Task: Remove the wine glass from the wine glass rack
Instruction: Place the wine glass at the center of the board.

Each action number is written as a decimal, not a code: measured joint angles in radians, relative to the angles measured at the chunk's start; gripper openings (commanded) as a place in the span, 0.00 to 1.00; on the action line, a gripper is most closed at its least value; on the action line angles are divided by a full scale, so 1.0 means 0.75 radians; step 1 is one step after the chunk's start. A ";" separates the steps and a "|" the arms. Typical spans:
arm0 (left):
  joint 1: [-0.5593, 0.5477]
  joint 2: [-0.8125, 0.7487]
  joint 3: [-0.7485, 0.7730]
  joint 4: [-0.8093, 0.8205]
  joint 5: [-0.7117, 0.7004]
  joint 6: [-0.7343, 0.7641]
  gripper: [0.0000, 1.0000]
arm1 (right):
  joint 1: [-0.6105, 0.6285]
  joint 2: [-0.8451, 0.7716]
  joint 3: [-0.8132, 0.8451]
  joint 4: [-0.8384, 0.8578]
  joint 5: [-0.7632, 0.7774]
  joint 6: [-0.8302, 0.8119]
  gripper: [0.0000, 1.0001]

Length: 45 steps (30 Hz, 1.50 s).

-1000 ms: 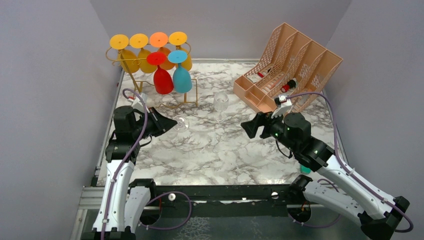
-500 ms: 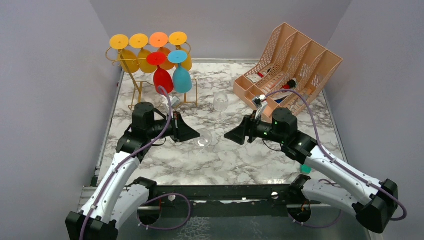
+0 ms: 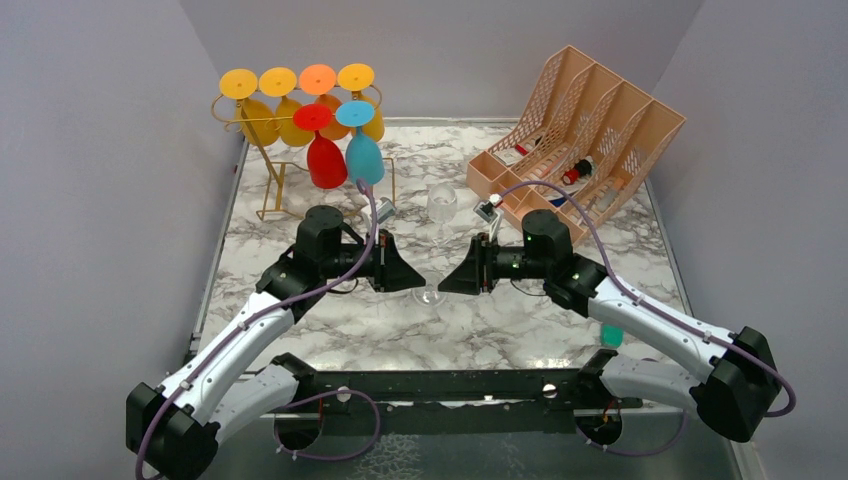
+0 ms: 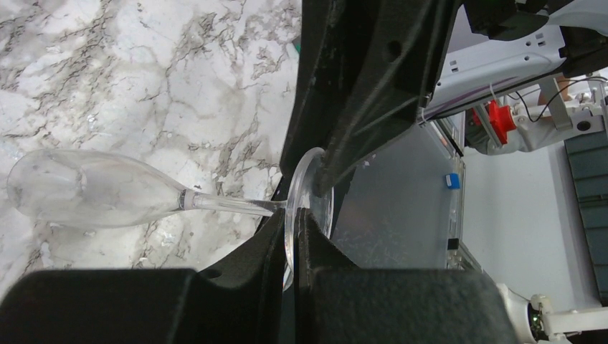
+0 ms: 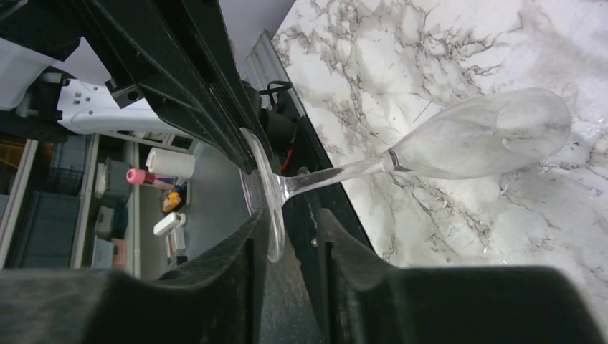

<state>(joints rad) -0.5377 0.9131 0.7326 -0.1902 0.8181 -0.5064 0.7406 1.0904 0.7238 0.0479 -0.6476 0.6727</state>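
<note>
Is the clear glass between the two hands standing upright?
No, the clear wine glass hangs upside down, stem vertical, with its round foot pinched in the left hand.

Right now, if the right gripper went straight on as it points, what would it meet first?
The clear wine glass, foot already between its jaws; just beyond, probably the left gripper.
</note>
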 measured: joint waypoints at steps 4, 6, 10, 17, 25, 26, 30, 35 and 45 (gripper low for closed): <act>-0.035 0.013 0.000 0.024 -0.018 -0.008 0.01 | 0.000 0.006 -0.003 0.044 -0.035 0.024 0.01; -0.037 0.014 0.000 0.028 -0.028 -0.011 0.18 | -0.001 0.006 -0.011 0.062 -0.041 0.033 0.01; -0.039 0.014 0.000 0.038 -0.029 -0.012 0.42 | -0.001 0.007 -0.018 0.086 -0.042 0.047 0.01; -0.046 0.000 -0.018 0.032 0.011 -0.018 0.46 | 0.000 0.005 -0.023 0.101 -0.041 0.051 0.01; -0.084 0.008 -0.028 0.025 0.034 -0.016 0.07 | 0.000 -0.009 -0.042 0.124 -0.045 0.052 0.01; -0.090 0.016 -0.028 0.021 0.032 -0.015 0.02 | 0.000 -0.017 -0.048 0.126 -0.046 0.051 0.01; -0.108 0.041 -0.028 0.009 0.023 -0.013 0.00 | 0.000 -0.048 -0.074 0.120 -0.051 0.039 0.13; -0.128 0.041 -0.027 -0.017 0.022 0.039 0.00 | 0.003 -0.070 -0.075 0.112 -0.031 0.040 0.50; -0.140 -0.055 -0.027 -0.138 0.053 0.266 0.00 | 0.003 -0.268 -0.043 -0.084 0.414 -0.037 0.69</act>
<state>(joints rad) -0.6430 0.8715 0.7120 -0.2935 0.8577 -0.3073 0.7429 0.8894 0.6914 -0.0154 -0.3374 0.6453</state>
